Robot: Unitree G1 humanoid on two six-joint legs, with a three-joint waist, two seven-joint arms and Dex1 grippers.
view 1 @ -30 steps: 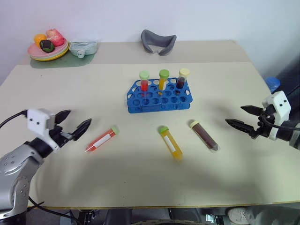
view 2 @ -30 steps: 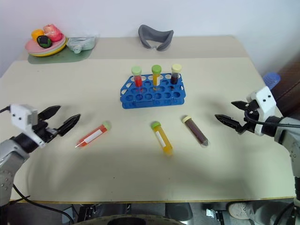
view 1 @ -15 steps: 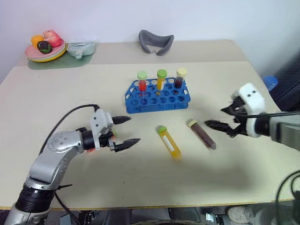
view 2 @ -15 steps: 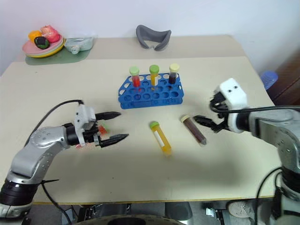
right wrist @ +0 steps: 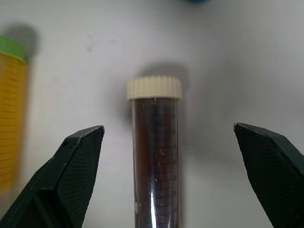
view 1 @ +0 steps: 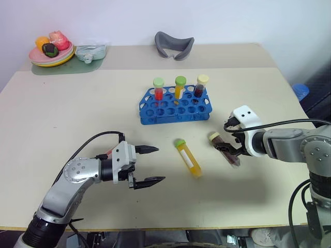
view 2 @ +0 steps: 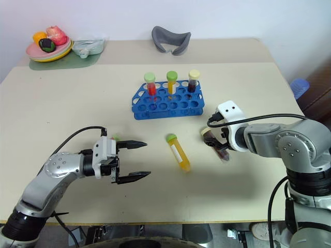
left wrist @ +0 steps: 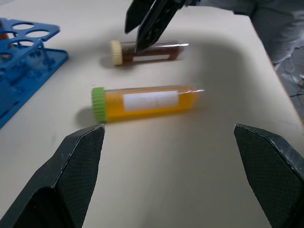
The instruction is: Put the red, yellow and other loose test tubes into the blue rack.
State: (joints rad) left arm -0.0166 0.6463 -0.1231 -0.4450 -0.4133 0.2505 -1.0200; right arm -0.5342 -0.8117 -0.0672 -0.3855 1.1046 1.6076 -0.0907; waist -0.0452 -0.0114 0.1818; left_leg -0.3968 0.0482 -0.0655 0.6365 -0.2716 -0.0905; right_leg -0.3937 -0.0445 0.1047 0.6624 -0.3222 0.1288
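The blue rack (view 1: 176, 107) stands mid-table with three capped tubes upright in its back row. Of the loose test tubes, the yellow one (view 1: 187, 157) lies in front of the rack, green cap toward it. My left gripper (view 1: 161, 164) is open and points right at it, a short gap away. Only a sliver of the red tube (view 1: 105, 154) peeks out behind that gripper's body. The dark brown tube (right wrist: 156, 156) with its pale cap lies right of the yellow one. My right gripper (view 2: 214, 142) hangs open just above it, one finger on each side.
A plate of fruit (view 1: 51, 51) and a pale green pouch (view 1: 91, 51) sit at the far left corner. A grey curved object (view 1: 175, 45) lies at the back middle. A blue object (view 1: 300, 91) shows past the table's right edge.
My left gripper swung right, past the red tube, and now faces the yellow one. My right gripper moved left and down over the brown tube. Both stayed open.
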